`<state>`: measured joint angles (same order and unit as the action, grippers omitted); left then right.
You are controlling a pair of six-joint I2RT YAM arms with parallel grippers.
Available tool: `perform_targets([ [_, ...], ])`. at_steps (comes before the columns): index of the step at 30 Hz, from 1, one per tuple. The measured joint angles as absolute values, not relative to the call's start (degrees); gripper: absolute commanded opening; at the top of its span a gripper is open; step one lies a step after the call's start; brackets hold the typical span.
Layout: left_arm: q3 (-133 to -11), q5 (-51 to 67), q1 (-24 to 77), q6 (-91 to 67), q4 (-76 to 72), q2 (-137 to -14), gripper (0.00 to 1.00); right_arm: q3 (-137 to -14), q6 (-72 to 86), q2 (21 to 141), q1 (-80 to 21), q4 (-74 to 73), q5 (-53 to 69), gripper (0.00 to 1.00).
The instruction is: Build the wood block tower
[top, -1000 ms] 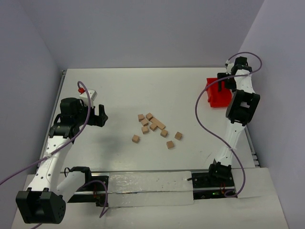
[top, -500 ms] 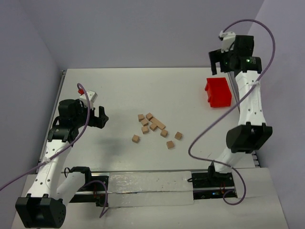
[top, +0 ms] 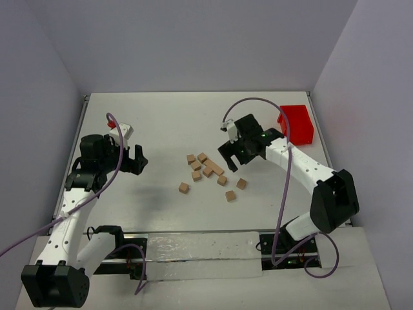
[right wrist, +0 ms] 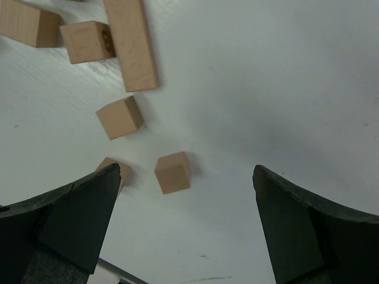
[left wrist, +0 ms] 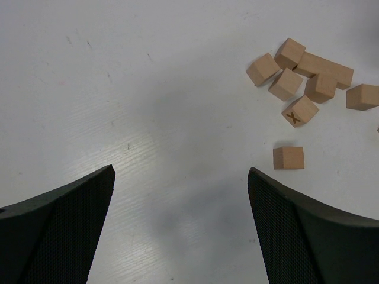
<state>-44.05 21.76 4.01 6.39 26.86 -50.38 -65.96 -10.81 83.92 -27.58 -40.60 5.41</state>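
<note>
Lying loose near the middle of the table (top: 161, 123), the wood blocks (top: 205, 166) are light-tan, plain-grained pieces in a single layer. Most form a tight cluster, with one longer bar (right wrist: 130, 44) among the cubes, and four singles sit on its near side. One marked cube (left wrist: 300, 110) carries a dark X on one side. The left gripper (left wrist: 180, 173), fingers spread wide, hangs toward the left edge, well apart from them. The right gripper (right wrist: 186, 170), also spread, hovers over the cluster's right side. A red bin (top: 297, 124) sits by the far right corner.
</note>
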Motion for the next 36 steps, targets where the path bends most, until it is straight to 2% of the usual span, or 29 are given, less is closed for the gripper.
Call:
perform_targets([
  [5,-44.1,21.7,4.0,6.3,27.0,-51.3,0.99,-64.0,-8.7,84.1,-32.8,-37.3,2.8,0.89],
  [9,-44.1,21.7,4.0,6.3,27.0,-51.3,0.99,-64.5,-7.8,86.1,-34.4,-35.4,1.8,0.76],
  [20,-44.1,21.7,4.0,6.3,27.0,-51.2,0.99,-68.0,-7.8,98.3,-39.2,-34.6,0.8,0.66],
  [34,-44.1,21.7,4.0,6.3,27.2,-51.0,0.99,-73.1,-9.3,107.7,-39.2,-32.6,-1.1,0.63],
  [36,-44.1,21.7,4.0,6.3,27.2,-51.0,0.99,-73.7,-9.7,108.6,-39.2,-32.6,-1.0,0.57],
])
